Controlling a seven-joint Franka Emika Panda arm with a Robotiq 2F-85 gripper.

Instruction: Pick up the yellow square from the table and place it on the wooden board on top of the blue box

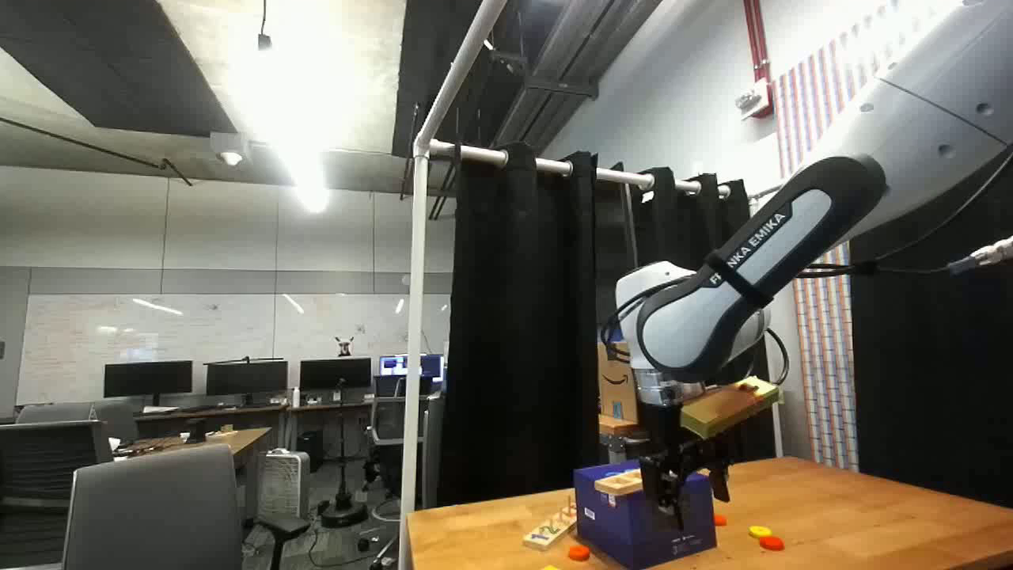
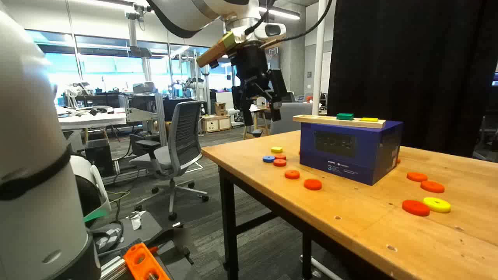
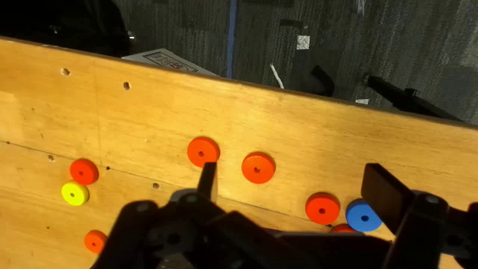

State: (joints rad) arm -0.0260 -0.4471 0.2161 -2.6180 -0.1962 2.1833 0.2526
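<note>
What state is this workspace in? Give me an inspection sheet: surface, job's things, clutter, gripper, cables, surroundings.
Surface: light brown wooden table; small holes in its top.
Job's things: wooden board lies on the blue box, bearing a yellow block and a green block. A small yellow piece sits on the table; I cannot tell which yellow one the job means.
Clutter: red-orange discs, a blue disc, a yellow disc; a wooden peg strip near the box.
Gripper: open, above the table; nothing seen in its grasp.
Cables: black cable by the Franka arm.
Surroundings: black curtain, monitors, whiteboard, office chair.
</note>
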